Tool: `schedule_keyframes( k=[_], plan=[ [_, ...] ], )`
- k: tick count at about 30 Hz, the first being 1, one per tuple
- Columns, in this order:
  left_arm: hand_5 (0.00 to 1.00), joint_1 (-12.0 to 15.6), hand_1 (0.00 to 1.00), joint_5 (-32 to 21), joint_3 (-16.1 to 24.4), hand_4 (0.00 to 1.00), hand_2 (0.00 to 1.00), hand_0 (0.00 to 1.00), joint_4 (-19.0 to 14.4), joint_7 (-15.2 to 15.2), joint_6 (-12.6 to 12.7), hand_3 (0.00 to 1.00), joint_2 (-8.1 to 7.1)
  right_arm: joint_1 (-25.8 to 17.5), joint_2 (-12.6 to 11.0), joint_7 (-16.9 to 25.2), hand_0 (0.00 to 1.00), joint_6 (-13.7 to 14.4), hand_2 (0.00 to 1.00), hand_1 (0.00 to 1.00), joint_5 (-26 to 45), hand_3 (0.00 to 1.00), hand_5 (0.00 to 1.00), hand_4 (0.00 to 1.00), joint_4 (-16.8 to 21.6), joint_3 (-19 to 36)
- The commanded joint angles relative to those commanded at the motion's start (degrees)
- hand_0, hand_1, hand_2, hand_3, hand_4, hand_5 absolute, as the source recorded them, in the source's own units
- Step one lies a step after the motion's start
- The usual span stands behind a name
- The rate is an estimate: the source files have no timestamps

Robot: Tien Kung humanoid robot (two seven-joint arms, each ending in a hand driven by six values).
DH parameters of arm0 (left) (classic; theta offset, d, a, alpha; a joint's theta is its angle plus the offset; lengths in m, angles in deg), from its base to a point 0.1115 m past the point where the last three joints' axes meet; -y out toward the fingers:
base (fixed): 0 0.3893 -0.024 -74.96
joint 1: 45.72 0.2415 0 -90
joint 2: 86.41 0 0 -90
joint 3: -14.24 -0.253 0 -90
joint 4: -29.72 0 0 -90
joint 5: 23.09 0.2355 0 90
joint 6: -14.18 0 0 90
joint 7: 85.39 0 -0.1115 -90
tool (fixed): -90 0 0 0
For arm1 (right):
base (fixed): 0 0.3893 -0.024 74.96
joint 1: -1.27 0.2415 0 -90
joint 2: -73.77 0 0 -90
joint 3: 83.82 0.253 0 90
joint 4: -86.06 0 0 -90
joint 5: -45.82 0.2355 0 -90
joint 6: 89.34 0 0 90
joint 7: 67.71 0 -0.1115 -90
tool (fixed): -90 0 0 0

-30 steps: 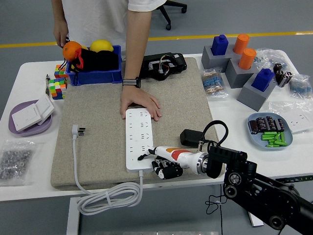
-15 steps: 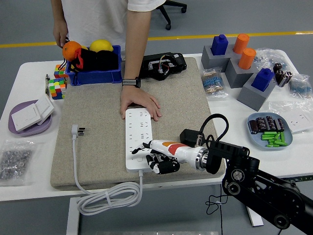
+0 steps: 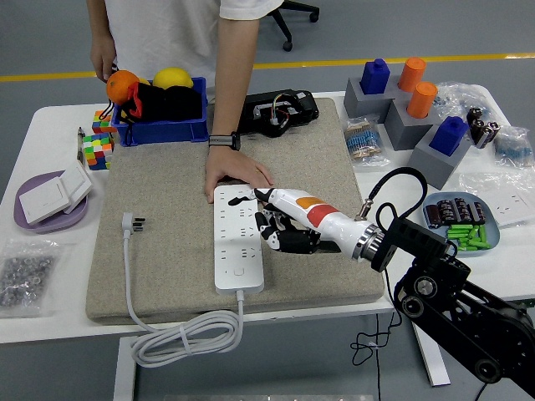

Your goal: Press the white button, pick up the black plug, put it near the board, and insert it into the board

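The white power strip (image 3: 237, 240) lies lengthwise on the grey felt mat (image 3: 167, 242), its white button (image 3: 238, 269) showing near the end closest to the robot. Its cable (image 3: 180, 334) loops off the mat's near edge and runs back up to a white plug (image 3: 134, 222) lying on the mat to the left, well apart from the strip.

The right hand (image 3: 280, 221) is now over the far half of the strip, forefinger stretched out towards the strip's far end while the other black fingers (image 3: 288, 241) are curled under, holding nothing. A second ago it sat low by the strip's near end, just beside the button; half a second ago it had crept a little up the strip's right edge. The forearm has swung with it, and it now covers the spot on the mat where the black plug lay in the earlier moments, so I cannot see the plug from here. The black wire (image 3: 393, 188) arching above the wrist has moved along too.

The person's hand (image 3: 236, 175) is flat on the mat, touching the strip's far end, just as before, with a watch on the wrist. The forefinger tip sits very near that hand.

The blue bin (image 3: 159, 129) with the orange (image 3: 123, 84), the purple plate (image 3: 33, 224) and the blue dish (image 3: 493, 236) of green parts sit where they were.
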Motion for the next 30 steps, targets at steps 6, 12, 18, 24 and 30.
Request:
schedule_keyframes(
  k=[6,12,18,24,30],
  plan=[
    [0.457,-0.3,0.737,-0.9,-1.0,0.543,0.705,0.787,0.0,-0.1,-0.1,0.767,-0.07,-0.9,0.0,-1.2,0.957,-0.2,0.922,0.931,-2.5,0.98,0.339,0.998,-2.7,2.7],
    [0.457,-0.1,0.737,-0.6,-0.9,0.543,0.705,0.787,0.0,0.0,-0.2,0.767,-0.19,-2.3,0.1,-1.8,0.957,-0.3,0.922,0.931,-6.2,0.98,0.339,0.998,-5.4,6.7],
    [0.455,0.1,0.737,0.0,-0.6,0.543,0.705,0.787,0.0,0.0,-0.3,0.767,-0.35,-3.7,0.1,-1.2,0.974,-0.2,0.92,0.939,-8.8,0.826,0.426,0.998,-7.1,10.9],
    [0.454,0.2,0.737,0.2,-0.6,0.544,0.705,0.787,0.0,0.0,-0.4,0.767,-0.39,-5.0,0.1,0.5,0.966,0.3,0.871,0.903,-9.3,0.494,0.393,0.998,-8.5,14.0],
    [0.455,0.3,0.737,0.1,-0.8,0.544,0.705,0.787,0.0,0.0,-0.4,0.768,-0.33,-5.6,0.3,2.0,0.94,1.1,0.818,0.885,-8.5,0.331,0.353,0.998,-9.0,15.1]
  ],
)
